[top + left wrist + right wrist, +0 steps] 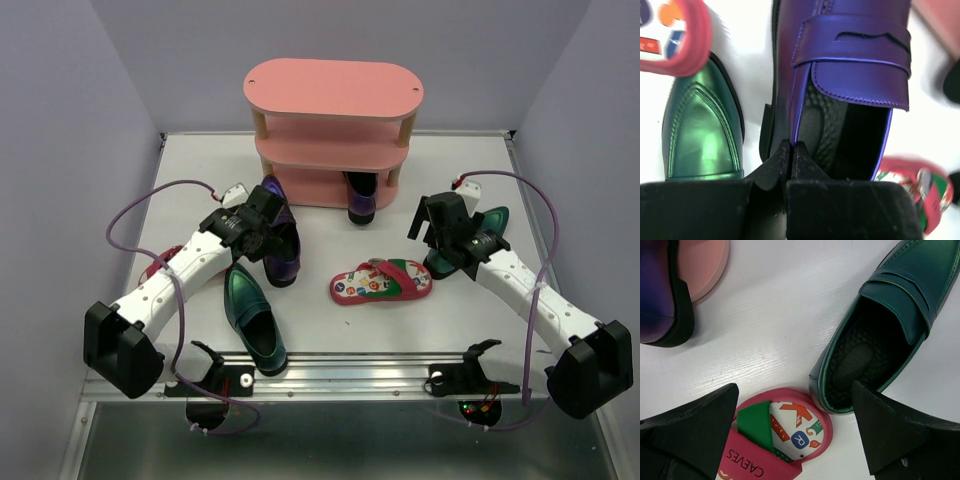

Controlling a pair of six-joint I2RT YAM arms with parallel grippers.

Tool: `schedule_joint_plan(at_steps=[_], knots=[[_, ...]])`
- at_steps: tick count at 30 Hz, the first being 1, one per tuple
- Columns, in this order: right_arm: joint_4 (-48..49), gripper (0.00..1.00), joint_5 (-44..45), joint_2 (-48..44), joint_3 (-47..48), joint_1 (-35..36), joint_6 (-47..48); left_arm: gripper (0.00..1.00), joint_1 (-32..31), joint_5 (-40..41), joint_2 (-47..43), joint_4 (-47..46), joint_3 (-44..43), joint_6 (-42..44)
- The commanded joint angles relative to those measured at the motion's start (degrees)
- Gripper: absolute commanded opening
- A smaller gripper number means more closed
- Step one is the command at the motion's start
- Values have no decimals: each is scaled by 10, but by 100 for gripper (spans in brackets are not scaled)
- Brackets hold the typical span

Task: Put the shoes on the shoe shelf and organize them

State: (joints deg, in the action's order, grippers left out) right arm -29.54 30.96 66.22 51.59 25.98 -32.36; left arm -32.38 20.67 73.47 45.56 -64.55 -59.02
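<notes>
The pink shoe shelf (333, 92) held one shoe in its lowest tier: a purple loafer (362, 197), one end jutting out at the front. Above the table (200, 165) before it, the left gripper (791, 147) was pinched tight on the side rim of the other purple loafer (850, 55), beside a green loafer (700, 130). The right gripper (795, 387) hung spread wide above a second green loafer (880, 335) and a red flip-flop (382, 282) — its strap (747, 464) reading "CAEVES", its insole (792, 427) printed with coloured letters, an R among them.
</notes>
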Motion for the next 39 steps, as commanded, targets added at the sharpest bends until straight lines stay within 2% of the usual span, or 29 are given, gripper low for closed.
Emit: schedule_joint_plan(at_steps=[1,4,11,27,39], knots=[[26,100,14,-6,13,3,3,0,-12,-24,3,-50,-29,91],[26,100,12,-11,8,3,1,0,-13,-52,18,-73,-46,148],[26,100,12,-27,-2,3,2,0,-12,-87,70,-123,-101,217],[6,100,26,-75,-23,3,-1,0,23,-146,247,-221,-241,250],[4,100,26,-61,-16,3,-1,0,60,-163,287,-289,-247,255]])
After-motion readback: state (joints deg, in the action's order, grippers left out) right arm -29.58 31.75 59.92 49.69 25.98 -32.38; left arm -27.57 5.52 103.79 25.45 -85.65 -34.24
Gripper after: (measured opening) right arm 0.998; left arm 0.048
